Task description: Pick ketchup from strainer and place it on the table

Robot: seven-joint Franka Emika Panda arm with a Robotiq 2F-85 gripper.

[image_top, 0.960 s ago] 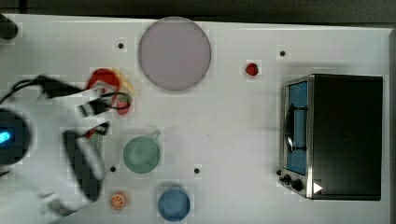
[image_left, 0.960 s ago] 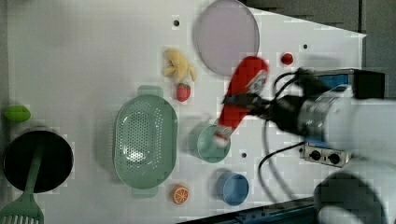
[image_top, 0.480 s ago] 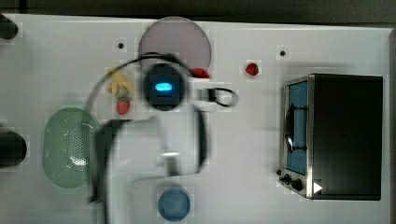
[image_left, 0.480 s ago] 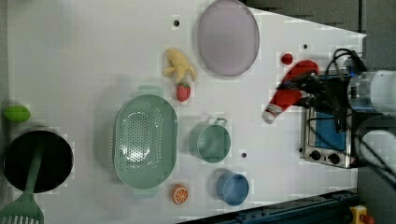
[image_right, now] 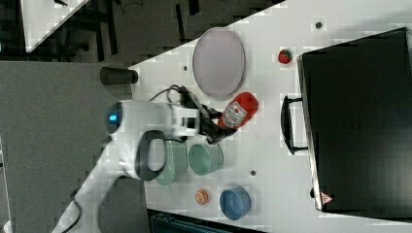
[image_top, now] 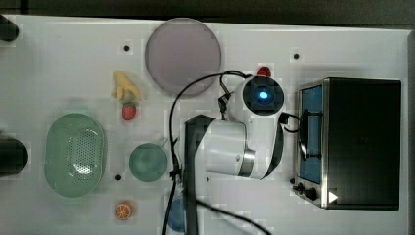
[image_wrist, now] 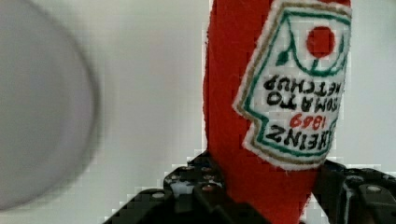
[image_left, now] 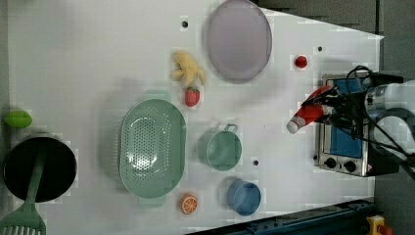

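Note:
My gripper [image_right: 212,125] is shut on the ketchup [image_right: 238,110], a red squeeze bottle with a white-and-red label. In the wrist view the ketchup [image_wrist: 261,107] stands between the black fingers [image_wrist: 187,189]. In the left view the ketchup [image_left: 309,111] is tilted, white cap towards the left view's left, over the white table [image_left: 98,49] just beside the oven, with the gripper [image_left: 337,105] on its red end. The pale green strainer [image_left: 152,147] holds nothing and lies far off towards the left view's left. In the top view the strainer [image_top: 73,154] is at the left and my arm covers the bottle.
A toaster oven [image_top: 359,142] stands at the top view's right, close to the arm. A grey plate [image_top: 183,55], green cup [image_top: 148,161], blue bowl [image_left: 243,197], orange slice [image_top: 123,211], banana [image_top: 126,87] and strawberries [image_top: 128,111] lie around. A black pot [image_left: 39,166] sits at the left view's left edge.
My arm has swung from the strainer side across the table to the oven side, carrying the ketchup with it. The grip has not changed.

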